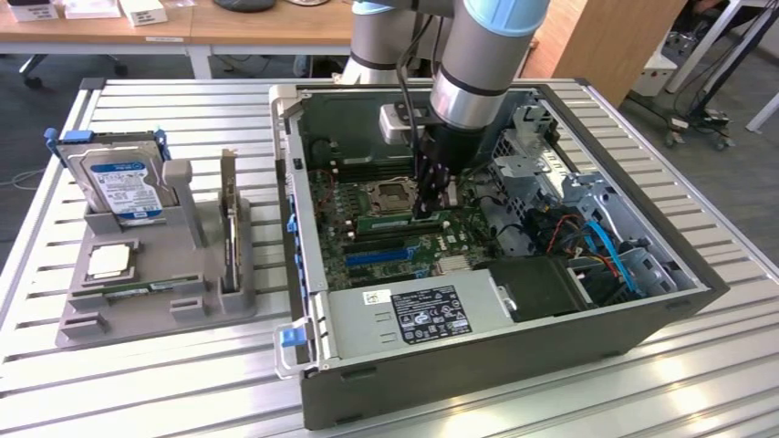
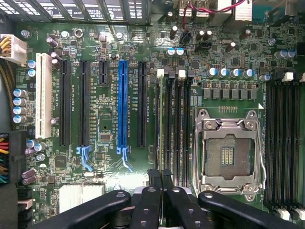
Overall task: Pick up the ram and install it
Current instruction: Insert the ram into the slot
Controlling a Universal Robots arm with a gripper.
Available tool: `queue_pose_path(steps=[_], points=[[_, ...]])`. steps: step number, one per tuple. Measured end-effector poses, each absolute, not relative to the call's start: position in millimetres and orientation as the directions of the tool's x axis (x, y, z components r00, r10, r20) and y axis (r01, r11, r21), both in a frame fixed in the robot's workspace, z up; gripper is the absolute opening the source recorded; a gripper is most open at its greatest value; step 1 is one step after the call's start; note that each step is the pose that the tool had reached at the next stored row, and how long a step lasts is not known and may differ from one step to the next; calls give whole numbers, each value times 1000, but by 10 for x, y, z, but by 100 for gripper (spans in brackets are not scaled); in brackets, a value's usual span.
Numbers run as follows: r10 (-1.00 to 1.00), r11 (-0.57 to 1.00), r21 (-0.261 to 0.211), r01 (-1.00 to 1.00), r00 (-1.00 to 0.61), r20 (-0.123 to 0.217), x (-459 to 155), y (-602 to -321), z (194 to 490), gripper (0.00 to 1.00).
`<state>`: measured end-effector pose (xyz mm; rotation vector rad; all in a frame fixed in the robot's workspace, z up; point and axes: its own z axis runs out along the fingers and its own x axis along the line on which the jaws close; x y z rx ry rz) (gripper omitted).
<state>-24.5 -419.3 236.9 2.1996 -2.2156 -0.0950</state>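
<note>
Exterior view: my tool [image 1: 426, 212] is pressed together on the ram [image 1: 387, 222], low over the motherboard [image 1: 402, 251] slots.

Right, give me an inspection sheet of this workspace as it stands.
Surface: slatted metal table carrying an open PC case and a grey holder.
Job's things: ram, a green stick lying along the memory slots beside the CPU socket; cannot tell whether it is seated.
Clutter: hard drive, upright expansion card and a processor, all in the holder.
Grippers: tool shut, down inside the case at the ram's end; cannot tell whether it grips the ram.
Cables: blue cables in the case, on the exterior view's right.
Surroundings: wooden desks behind the table.
</note>
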Motion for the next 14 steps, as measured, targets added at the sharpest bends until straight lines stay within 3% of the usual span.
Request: queue_pose_path(steps=[14], points=[[-1000,6,56,-998,-8,-30,-244,-4193,2346,11]])
